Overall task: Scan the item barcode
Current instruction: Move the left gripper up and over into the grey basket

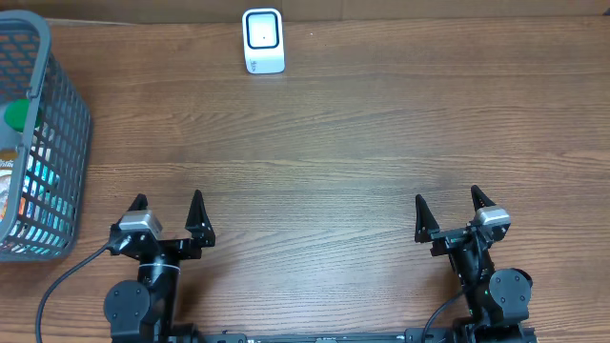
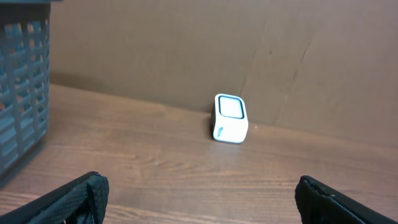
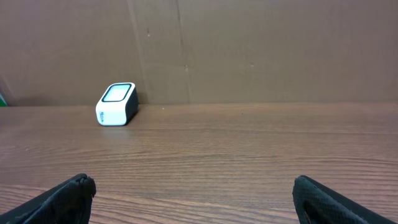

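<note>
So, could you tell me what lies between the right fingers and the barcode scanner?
Only bare wooden table separates the right fingers from the barcode scanner, clearest overhead.

A wooden table (image 1: pixel 362 143) fills the overhead view. Its top is mid-brown, with darker grain running from left to right in long wavy lines. The surface looks matte, with a faint paler sheen across the middle. The light is soft and even, and shadows on the wood are weak and short. Along the far edge of the table stands a brown cardboard wall (image 3: pixel 261 50), upright and meeting the tabletop. In both wrist views it closes off everything behind the table. It is plain, marked by straight seams, a slanting crease and a few small dark specks.
</note>
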Motion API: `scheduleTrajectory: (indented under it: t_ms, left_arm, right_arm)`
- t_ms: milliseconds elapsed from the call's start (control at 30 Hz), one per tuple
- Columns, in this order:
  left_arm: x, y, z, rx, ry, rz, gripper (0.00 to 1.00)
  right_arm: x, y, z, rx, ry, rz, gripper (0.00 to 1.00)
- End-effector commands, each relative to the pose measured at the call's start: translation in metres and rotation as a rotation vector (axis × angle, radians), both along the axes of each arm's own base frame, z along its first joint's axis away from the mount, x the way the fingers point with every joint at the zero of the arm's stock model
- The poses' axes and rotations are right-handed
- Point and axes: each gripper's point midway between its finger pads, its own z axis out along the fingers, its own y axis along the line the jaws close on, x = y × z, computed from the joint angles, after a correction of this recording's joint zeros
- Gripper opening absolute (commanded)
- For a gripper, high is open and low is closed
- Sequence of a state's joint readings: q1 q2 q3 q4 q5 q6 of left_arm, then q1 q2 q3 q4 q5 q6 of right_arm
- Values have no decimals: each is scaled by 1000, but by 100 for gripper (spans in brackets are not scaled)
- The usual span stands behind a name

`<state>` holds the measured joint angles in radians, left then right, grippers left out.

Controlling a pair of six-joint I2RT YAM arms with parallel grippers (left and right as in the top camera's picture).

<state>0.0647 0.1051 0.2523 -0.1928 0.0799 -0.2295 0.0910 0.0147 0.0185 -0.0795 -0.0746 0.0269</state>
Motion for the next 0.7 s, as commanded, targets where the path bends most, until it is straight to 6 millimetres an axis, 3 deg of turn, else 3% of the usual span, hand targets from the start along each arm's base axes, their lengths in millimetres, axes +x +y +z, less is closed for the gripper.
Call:
scheduleTrajectory:
  t_ms: [0,467,667]
  left_arm:
    - [-1,-5,26,25,-30,-26,99]
    - [11,-6,44,21,16,-36,100]
    - [23,-10,56,11,118,-67,99]
  right_arm:
    - [0,-1,-2,6,-3,-5,100]
    - [0,-1,-2,6,-3,-5,100]
    - [0,-1,-2,6,-3,-5,100]
